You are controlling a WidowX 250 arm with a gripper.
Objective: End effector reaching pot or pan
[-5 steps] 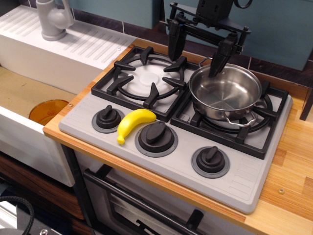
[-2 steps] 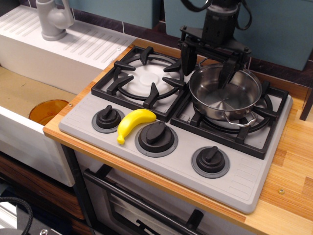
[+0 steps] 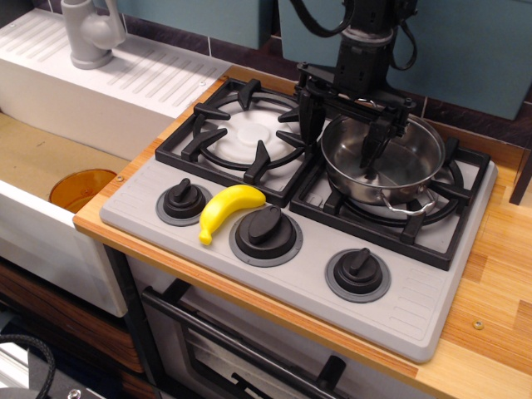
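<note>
The shiny steel pan [image 3: 409, 160] sits on the right burner grate [image 3: 449, 218] of the grey stove. My black gripper [image 3: 337, 155] hangs from the arm above it, fingers pointing down and spread open. It straddles the pan's left rim. The right finger [image 3: 370, 154] reaches down inside the pan near its floor. The left finger [image 3: 306, 116] is outside the rim, between the two burners. Nothing is held. A wire loop handle [image 3: 410, 208] shows at the pan's front.
A yellow banana [image 3: 230, 210] lies between the left knob [image 3: 183, 200] and middle knob [image 3: 266, 232]. The left burner grate [image 3: 241, 133] carries nothing. A grey faucet [image 3: 90, 32] and an orange bowl [image 3: 79, 188] are at the left. Wooden counter [image 3: 490, 316] runs to the right.
The gripper has come down and slightly left. Its right finger went from above the pan's rim to deep inside the pan; the left finger dropped beside the rim. The pan has not moved.
</note>
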